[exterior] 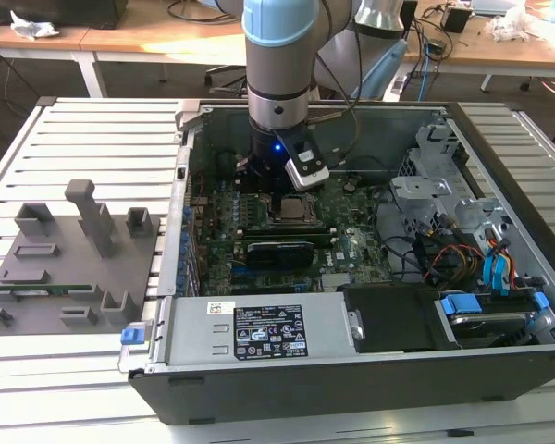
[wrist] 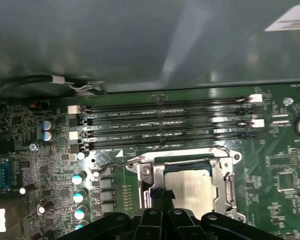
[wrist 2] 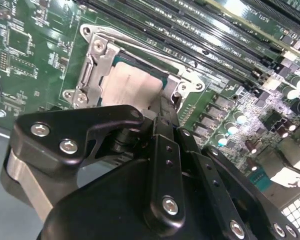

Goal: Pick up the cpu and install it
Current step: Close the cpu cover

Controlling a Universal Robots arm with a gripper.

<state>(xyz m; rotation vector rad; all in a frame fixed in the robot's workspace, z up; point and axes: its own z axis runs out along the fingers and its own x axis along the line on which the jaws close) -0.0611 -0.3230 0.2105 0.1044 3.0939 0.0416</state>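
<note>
Over the socket (wrist: 229,182), arm (exterior: 277,83) stands vertical; gripper (wrist: 162,194) fingers closed together, tips at edge of cpu (wrist: 192,187), which lies flat in socket.

Cpu (wrist 2: 132,85): in the second wrist view its near edge is covered by the gripper (wrist 2: 162,102); contact between the two cannot be judged. In the first wrist view one corner of the cpu (wrist: 192,187) sits behind the gripper (wrist: 162,194). Gripper body is cut off by the picture edge in both wrist views. Exterior view: arm (exterior: 277,55) cut off at the top edge, its wrist hiding part of the board (exterior: 342,245). Label (exterior: 268,331) print too small to read. Case wall (wrist: 140,40) blurred in the first wrist view.
</note>
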